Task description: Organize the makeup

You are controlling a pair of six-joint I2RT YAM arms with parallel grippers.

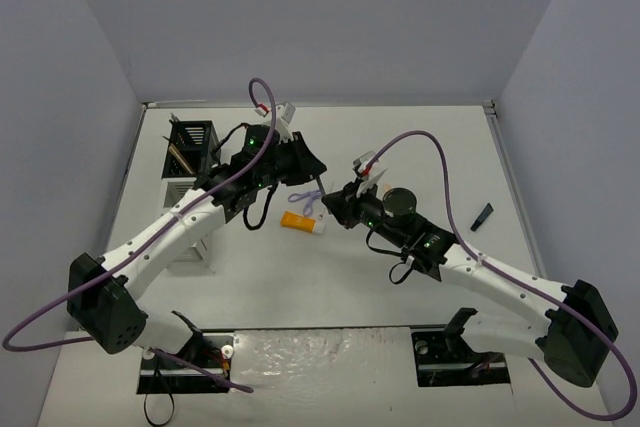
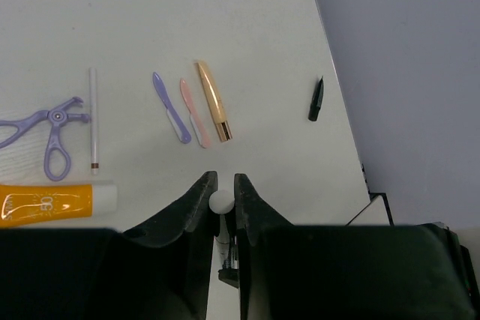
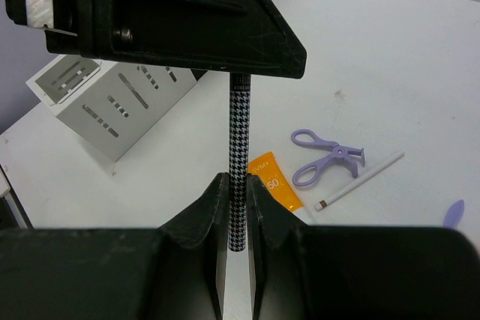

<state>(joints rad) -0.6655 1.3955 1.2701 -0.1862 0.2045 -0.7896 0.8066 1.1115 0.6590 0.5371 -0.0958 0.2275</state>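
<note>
A thin houndstooth-patterned pencil [image 3: 239,148] stands upright in the air, held at both ends. My right gripper [image 3: 238,181] is shut on its lower part. Above it, my left gripper [image 2: 222,179] is shut on the upper end, whose round white tip [image 2: 221,201] shows between the fingers. On the table lie the orange tube [image 2: 52,204] with its white cap, the purple looped tool [image 2: 49,133], a white pencil [image 2: 93,118], a purple blade [image 2: 171,108], a pink one [image 2: 193,112] and a gold stick [image 2: 214,101]. From above, both grippers meet beside the purple tool.
The black-and-white compartment rack [image 1: 190,147] stands at the back left, with a few sticks in it. A small black cap [image 1: 482,215] lies far right near the table edge. Grey walls close in the table on three sides.
</note>
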